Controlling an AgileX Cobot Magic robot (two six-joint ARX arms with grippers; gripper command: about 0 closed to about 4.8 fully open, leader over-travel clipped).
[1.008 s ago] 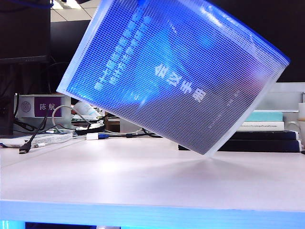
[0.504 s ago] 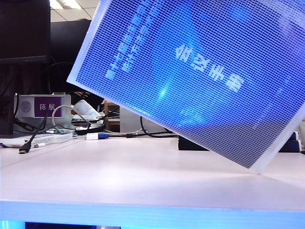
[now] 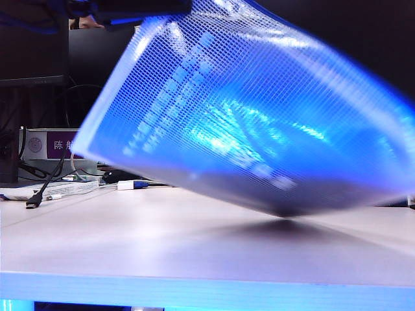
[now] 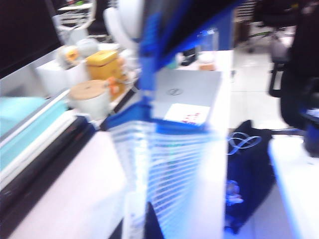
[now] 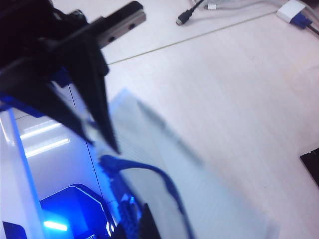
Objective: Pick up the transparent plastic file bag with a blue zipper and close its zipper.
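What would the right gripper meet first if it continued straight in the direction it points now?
Probably the file bag: the right gripper is shut with its tips right at the bag's edge by the blue pull cord. Beyond lies the table, though depth is unclear.

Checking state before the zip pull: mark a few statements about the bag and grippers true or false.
1. The file bag lies flat on the table. False: it is held up, tilted.
2. The left gripper has its fingers shut on the file bag's edge. True.
3. The right gripper is open. False: it is shut, close to the blue pull cord.
4. Cables lie on the table. True.
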